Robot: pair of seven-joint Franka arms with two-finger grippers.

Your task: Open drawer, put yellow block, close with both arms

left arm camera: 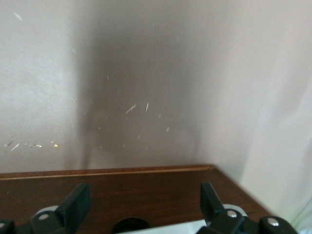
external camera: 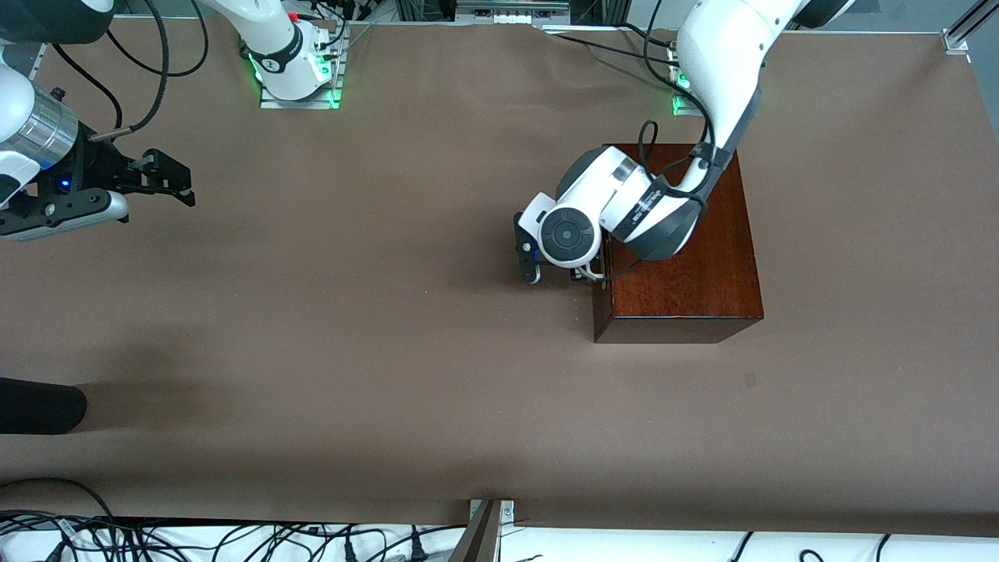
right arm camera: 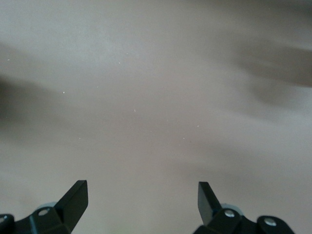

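- Presently, the wooden drawer box is seen toward the left arm's end of the table, with its long axis running from the robots' bases toward the front camera.
- No drawer is seen pulled out of it, so it appears closed; its front seems to be turned toward the right arm's end of the table, since the left gripper has been brought to that face.
- The left gripper is held low, just beside that face, and in the left wrist view its fingers are spread wide with the box's wooden edge between them.
- This placement is judged to suit either taking hold of a handle or pushing the front shut; a white handle can be made out.
- The yellow block is not seen in any view: it may lie inside the box or out of sight, and which cannot be told.
- The right gripper is kept waiting above bare table at the right arm's end, well apart from the box; its fingers are parted on nothing.
- A closed box with no block in sight would fit both a drawer yet to be pulled and one already filled and shut.
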